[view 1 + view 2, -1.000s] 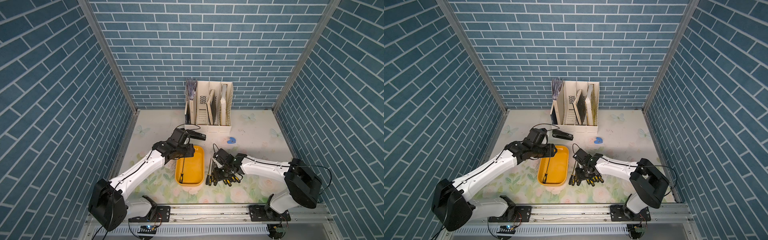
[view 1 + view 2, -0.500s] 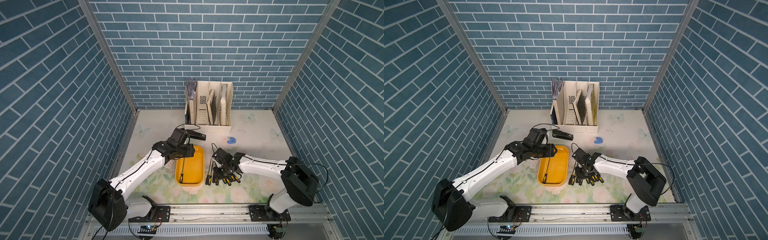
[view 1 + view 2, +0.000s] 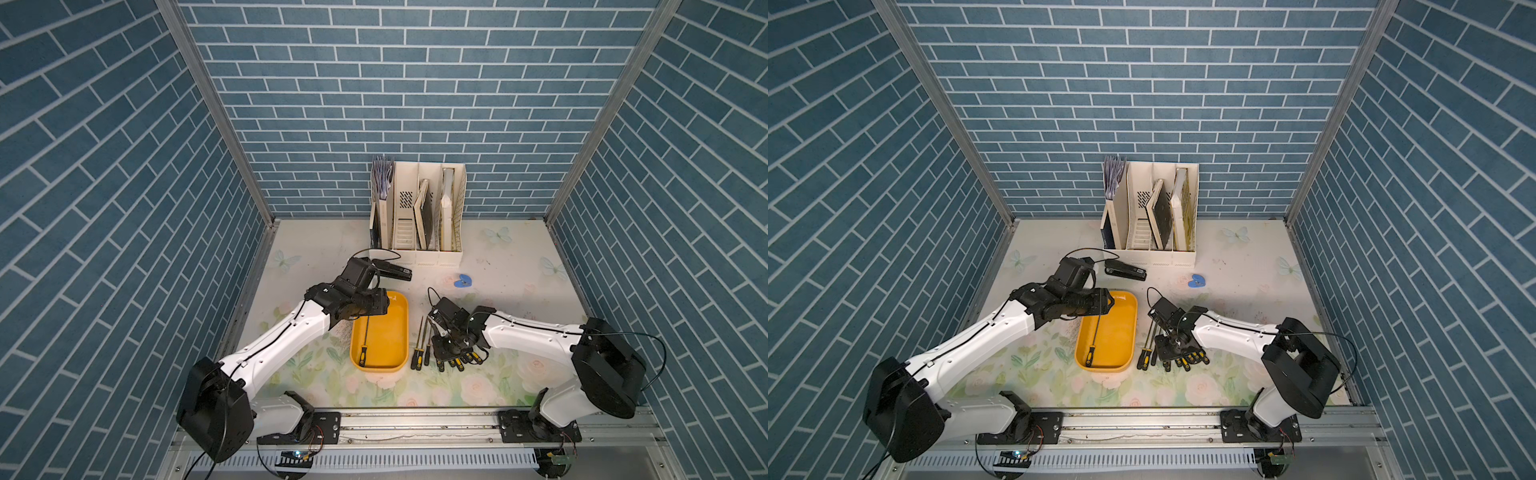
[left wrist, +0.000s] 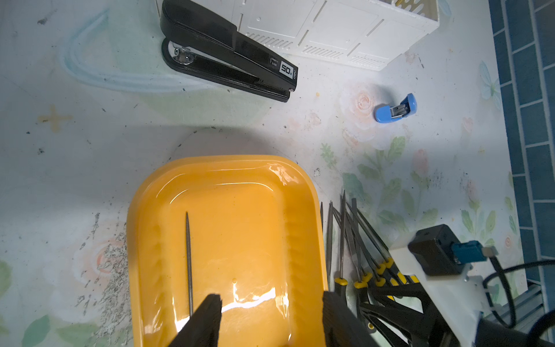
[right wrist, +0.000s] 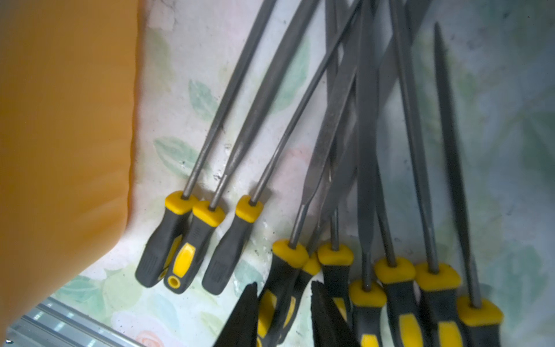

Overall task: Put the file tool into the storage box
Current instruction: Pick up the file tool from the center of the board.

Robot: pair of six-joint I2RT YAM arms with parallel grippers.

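Floral tabletop (image 3: 498, 257) within blue-brick walls (image 3: 415, 83)

The black stapler (image 4: 228, 54) carries a white label reading "50".

My left arm (image 3: 286, 332) stretches from the table's (image 3: 511, 249) front edge toward its middle, with the left gripper (image 4: 270, 303) spread wide. My right arm (image 3: 532, 336) reaches in low, the right gripper (image 5: 283, 285) narrowed and tipped downward.
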